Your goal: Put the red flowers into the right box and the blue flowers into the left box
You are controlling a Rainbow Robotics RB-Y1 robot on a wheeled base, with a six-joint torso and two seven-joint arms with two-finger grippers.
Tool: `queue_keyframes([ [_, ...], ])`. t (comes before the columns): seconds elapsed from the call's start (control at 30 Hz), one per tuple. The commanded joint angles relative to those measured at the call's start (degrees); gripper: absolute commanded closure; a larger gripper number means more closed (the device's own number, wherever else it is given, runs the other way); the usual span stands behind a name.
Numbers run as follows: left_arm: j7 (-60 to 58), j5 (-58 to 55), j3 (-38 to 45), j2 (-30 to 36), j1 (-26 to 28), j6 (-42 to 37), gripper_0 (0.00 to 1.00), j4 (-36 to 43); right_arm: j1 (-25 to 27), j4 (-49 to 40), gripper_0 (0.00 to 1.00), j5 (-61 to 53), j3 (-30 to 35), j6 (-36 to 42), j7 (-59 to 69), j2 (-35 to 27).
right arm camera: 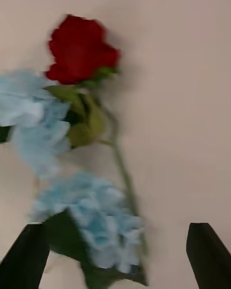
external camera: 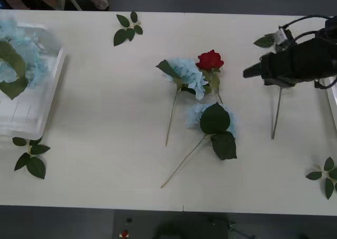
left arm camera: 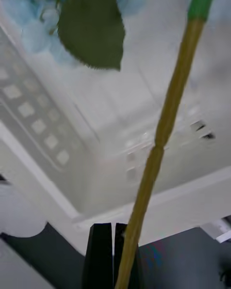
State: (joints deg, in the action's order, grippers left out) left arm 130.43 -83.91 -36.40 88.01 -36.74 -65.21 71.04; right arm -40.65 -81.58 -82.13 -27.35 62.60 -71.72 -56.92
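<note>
The right gripper (right arm camera: 115, 255), jaws wide and empty, faces the red rose (external camera: 209, 60) tangled against a blue hydrangea (external camera: 190, 76); closing carelessly risks grabbing both; the left gripper (left arm camera: 113, 250) pinches a hydrangea stem (left arm camera: 159, 139) above the left box (left arm camera: 120, 164)

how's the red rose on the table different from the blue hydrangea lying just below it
The red rose has a small, tight, deep-red bloom left uncovered; the lower blue hydrangea has a wider, fluffy pale-blue head half hidden under its own big dark leaf. The rose's stem looks partly tucked behind the lower hydrangea, while the lower hydrangea's long stem runs diagonally toward the table's near edge. Both lie flat on the table.
</note>
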Motion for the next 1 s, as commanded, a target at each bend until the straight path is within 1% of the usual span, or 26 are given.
queue_keyframes([
  [0.03, 6.41, 8.06, -6.67, -0.03, 0.18, 7.99, 1.00, -3.89, -4.35, 3.54, 0.17, 8.65, 1.34, 3.67, 11.08, 2.08],
  [0.07, 6.41, 9.90, -7.72, -0.21, 0.18, 10.19, 0.99, -4.51, -5.50, 5.73, 0.17, 11.38, 1.43, 4.81, 12.75, 2.87],
  [0.1, 6.50, 10.34, -8.34, -0.30, 0.18, 11.24, 0.89, -4.95, -6.55, 8.11, 0.17, 13.58, 1.43, 5.43, 13.27, 3.66],
  [0.13, 6.59, 10.52, -8.34, -0.38, 0.18, 11.51, 0.71, -5.12, -7.25, 10.13, 0.17, 15.07, 1.43, 5.78, 13.36, 4.54],
  [0.17, 6.68, 11.05, -8.34, -0.65, 0.18, 11.68, 0.43, -5.03, -8.13, 13.12, 0.17, 16.92, 1.69, 5.61, 13.45, 5.68],
  [0.2, 6.68, 11.22, -8.43, -0.74, 0.18, 11.95, 0.27, -4.95, -8.92, 15.40, 0.17, 17.88, 1.78, 5.34, 13.45, 6.56],
  [0.3, 6.85, 9.11, -8.34, -0.74, 0.18, 13.79, 0.06, -4.95, -11.56, 23.05, 0.17, 21.40, 1.78, 4.20, 12.75, 9.28],
  [0.37, 7.20, 7.00, -8.16, -0.56, 0.18, 14.67, 0.00, -4.95, -12.97, 27.97, 0.17, 23.24, 1.78, 2.35, 12.22, 11.39],
  [0.47, 8.96, 2.87, -6.23, -0.03, 0.18, 15.20, 0.00, -4.16, -14.37, 32.89, 0.17, 24.04, 1.69, -0.37, 11.78, 13.24],
  [0.53, 12.04, -2.67, -3.59, 0.67, 0.18, 14.58, 0.00, -3.01, -15.52, 35.70, 0.17, 25.62, 1.51, -1.34, 11.60, 14.29],
  [0.6, 15.11, -10.40, -0.25, 1.46, 0.18, 11.86, 0.00, -1.87, -16.48, 37.73, 0.17, 28.25, 1.51, -2.04, 11.43, 14.82],
  [0.63, 17.13, -15.76, 2.65, 1.46, 0.18, 8.78, 0.00, -1.26, -16.92, 39.13, 0.17, 29.48, 1.43, -2.74, 11.34, 15.26],
  [0.7, 18.80, -22.27, 6.43, 0.49, 0.18, 4.30, 0.00, -0.82, -17.27, 40.71, 0.18, 30.45, 1.25, -4.15, 11.25, 15.79],
  [0.77, 18.89, -33.08, 11.17, -3.90, 0.18, -1.68, 0.00, -0.55, -17.36, 43.09, 0.18, 31.51, -0.07, -6.79, 10.99, 17.10],
  [0.8, 18.45, -35.27, 12.14, -6.19, 0.18, -2.03, 0.00, -0.29, -17.36, 43.61, 0.18, 31.68, -1.30, -8.02, 10.90, 17.28],
  [0.83, 17.84, -36.24, 12.58, -7.68, 0.18, -1.94, 0.00, -0.29, -17.36, 43.79, 0.19, 31.86, -2.09, -8.54, 10.99, 17.46],
  [0.87, 16.08, -37.73, 13.28, -11.37, 0.18, -1.15, 0.00, -0.11, -17.36, 44.41, 0.19, 32.30, -4.46, -10.39, 11.43, 17.81],
  [0.9, 15.02, -38.00, 13.28, -13.74, 0.18, -0.10, 0.00, 0.06, -17.36, 45.02, 0.19, 32.56, -5.78, -11.71, 11.43, 18.07],
  [0.97, 13.09, -36.94, 13.37, -19.19, 0.09, 3.42, 0.00, 0.33, -17.36, 46.52, 0.20, 32.47, -7.71, -13.99, 11.34, 18.86],
  [1.0, 12.56, -35.98, 13.28, -20.86, -0.17, 4.47, 0.00, 0.33, -17.36, 47.13, 0.20, 32.47, -8.15, -14.61, 11.08, 19.13],
])
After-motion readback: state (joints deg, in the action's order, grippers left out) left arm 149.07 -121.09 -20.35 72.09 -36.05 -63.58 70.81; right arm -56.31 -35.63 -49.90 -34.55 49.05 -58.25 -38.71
